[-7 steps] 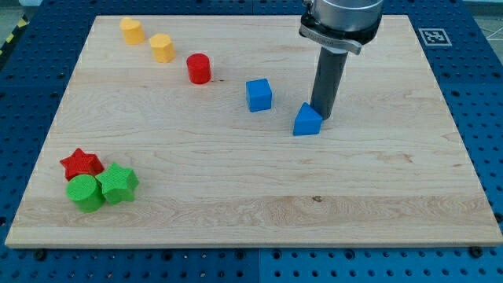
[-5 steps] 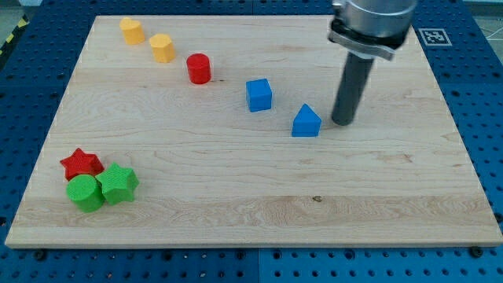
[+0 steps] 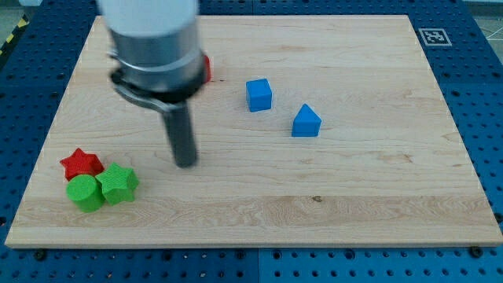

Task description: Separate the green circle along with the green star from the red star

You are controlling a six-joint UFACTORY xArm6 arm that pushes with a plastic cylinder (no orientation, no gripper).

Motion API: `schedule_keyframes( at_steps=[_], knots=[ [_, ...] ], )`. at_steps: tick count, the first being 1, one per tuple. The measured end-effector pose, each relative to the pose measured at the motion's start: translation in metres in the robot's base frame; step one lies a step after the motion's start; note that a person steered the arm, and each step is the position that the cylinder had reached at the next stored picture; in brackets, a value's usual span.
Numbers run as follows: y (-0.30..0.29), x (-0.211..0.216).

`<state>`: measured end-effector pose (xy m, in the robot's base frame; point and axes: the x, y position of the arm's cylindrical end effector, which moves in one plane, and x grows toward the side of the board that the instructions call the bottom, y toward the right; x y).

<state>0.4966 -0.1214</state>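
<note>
Your arm ends in a plain dark rod, so nothing is clenched or grasped: my tip (image 3: 185, 163) simply rests on the pale wooden board (image 3: 377, 189), touching no block. You can see it standing in the left half of the board, to the right of the three-block cluster and a little above it, with bare wood between.

Look at the view's bottom-left corner for the task's pieces. The red star-shaped block (image 3: 81, 163) sits uppermost there. Just below it lies the green round block (image 3: 85, 192), and to that one's right the green star-shaped block (image 3: 118, 183). All three are packed together, touching or nearly so.

Toward the middle of the board you have the blue cube (image 3: 258, 94), and to its lower right, set apart from it, the blue house-shaped block (image 3: 306, 121). Both are well to the right of the tip.

Behind the wide grey body of the arm (image 3: 153, 47), a sliver of a red block (image 3: 207, 68) shows at its right edge; its shape cannot be made out from here.
</note>
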Motion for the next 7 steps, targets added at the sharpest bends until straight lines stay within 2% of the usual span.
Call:
schedule_keyframes(
  at_steps=[1, 2, 3, 5, 7],
  knots=[
    [-0.076, -0.037],
    [-0.157, -0.034],
    [-0.182, -0.016],
    [-0.171, 0.056],
    [-0.124, 0.062]
  ],
)
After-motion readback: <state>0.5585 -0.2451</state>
